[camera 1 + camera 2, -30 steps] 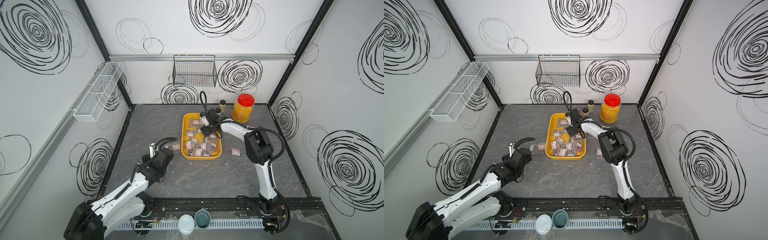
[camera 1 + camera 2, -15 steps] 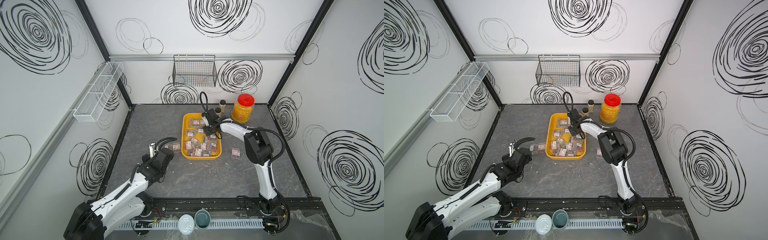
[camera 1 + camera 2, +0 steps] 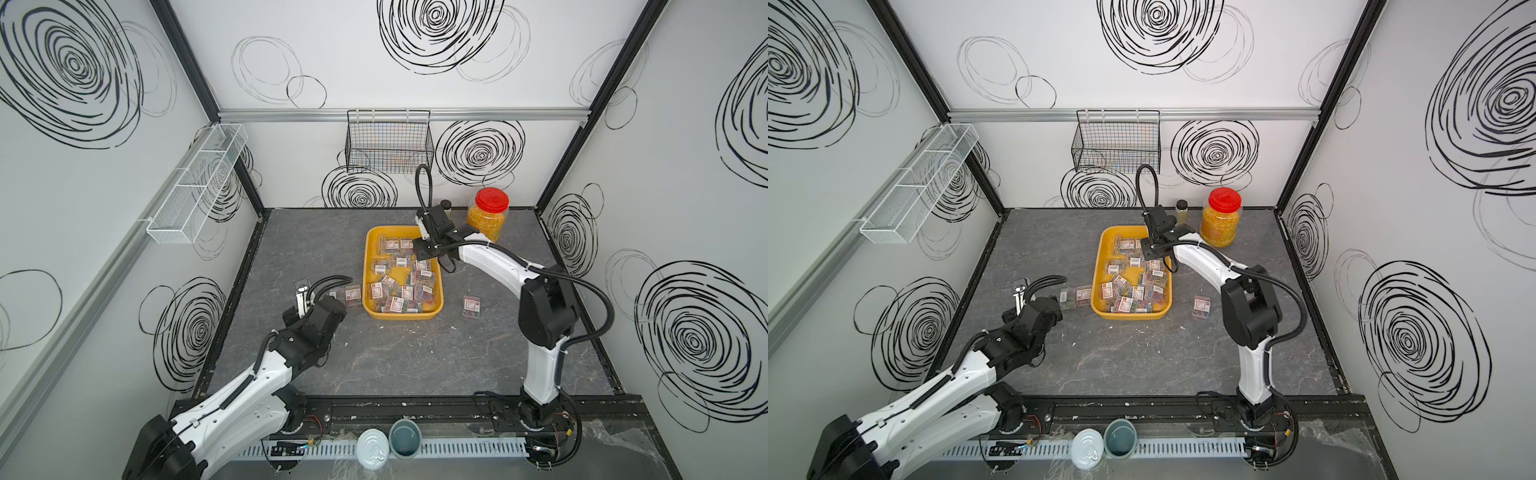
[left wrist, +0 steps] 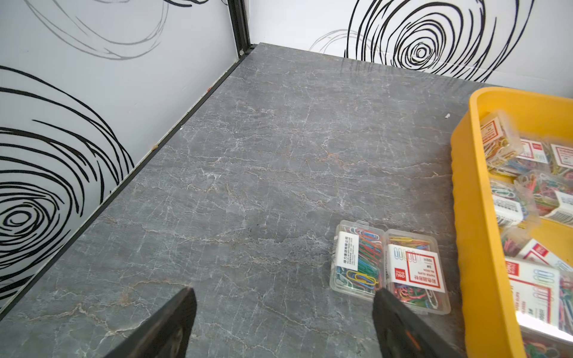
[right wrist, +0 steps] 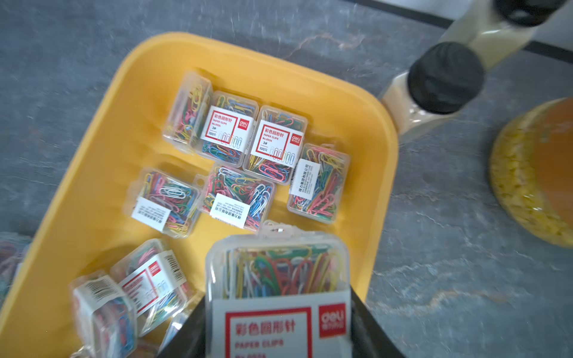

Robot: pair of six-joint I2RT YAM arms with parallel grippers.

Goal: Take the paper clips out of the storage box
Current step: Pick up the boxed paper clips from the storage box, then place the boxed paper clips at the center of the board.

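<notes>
Right wrist view: the right end effector (image 5: 279, 328) is clamped on a labelled case (image 5: 279, 272), held above the far right part of the yellow storage box (image 5: 102, 148). In the box, the paper clips (image 5: 238, 192) lie jumbled in their clear plastic cases. Two black-capped bottles (image 5: 446, 77) and a red-lidded jar (image 5: 533, 186) of yellow grains stand on the grey surface (image 5: 449, 279) just beyond the box's far right corner, close beside the working arm.

Both top views hide the grip under the wrist and show only one bottle (image 3: 1181, 208). They alone take in a lone case (image 3: 471, 306) lying on the surface right of the box, a black wire basket (image 3: 388, 141) on the far wall and a white mesh shelf (image 3: 195, 187) on the left wall. They also show a tin (image 3: 372, 448) and a cup (image 3: 405, 436) at the near edge.

Left wrist view shows the left end effector (image 4: 284, 293) with its fingers wide apart over bare surface. A pair of cases (image 4: 412, 272) lies side by side, touching, just left of the box.
</notes>
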